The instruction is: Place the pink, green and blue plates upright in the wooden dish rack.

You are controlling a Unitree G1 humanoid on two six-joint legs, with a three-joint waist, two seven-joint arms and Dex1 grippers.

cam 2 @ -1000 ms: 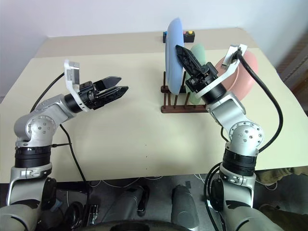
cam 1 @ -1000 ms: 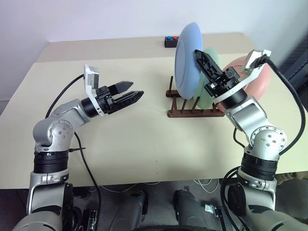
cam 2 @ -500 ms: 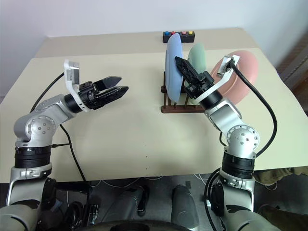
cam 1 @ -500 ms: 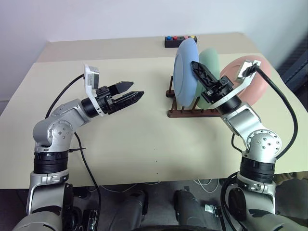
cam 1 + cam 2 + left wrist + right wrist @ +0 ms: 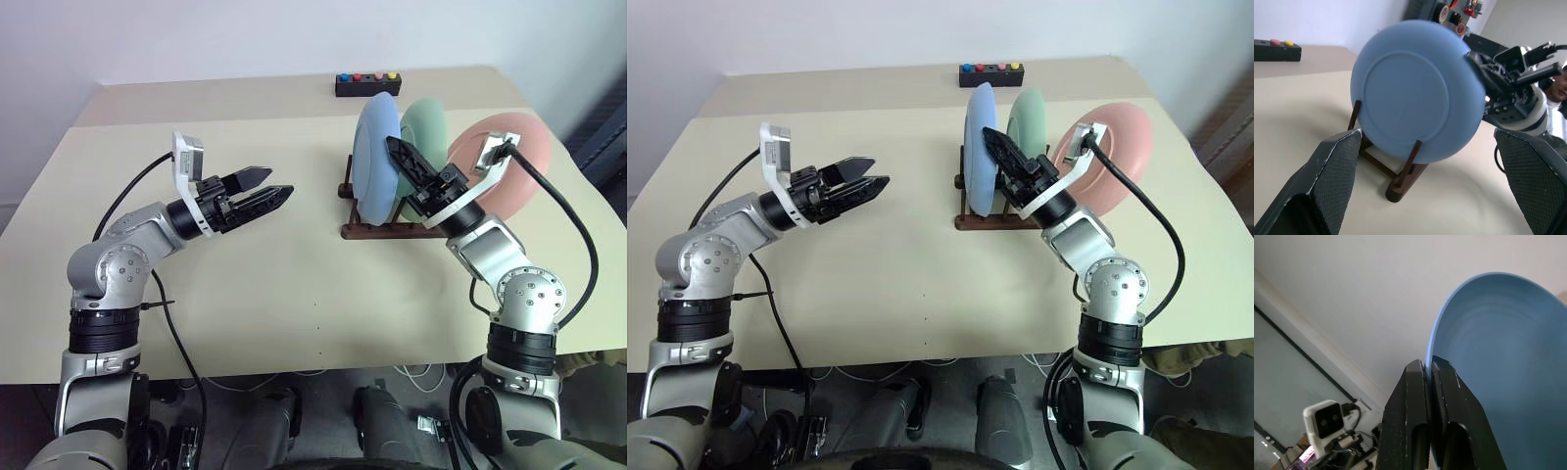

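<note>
The left gripper [image 5: 266, 190] hovers over the left half of the table [image 5: 294, 284], its fingers [image 5: 1334, 166] spread wide and holding nothing, pointing toward the rack. The right gripper [image 5: 400, 155] has its fingers [image 5: 1422, 396] clenched on the rim of the blue plate [image 5: 377, 162], which stands upright in the wooden dish rack [image 5: 377, 230] near the table's right side, its lower edge between the pegs. Just behind it the green plate [image 5: 429, 132] stands upright in the same rack. The pink plate [image 5: 514, 166] stands tilted beyond that, nearest the right edge. A black box with coloured buttons [image 5: 366, 84] sits at the far edge.
</note>
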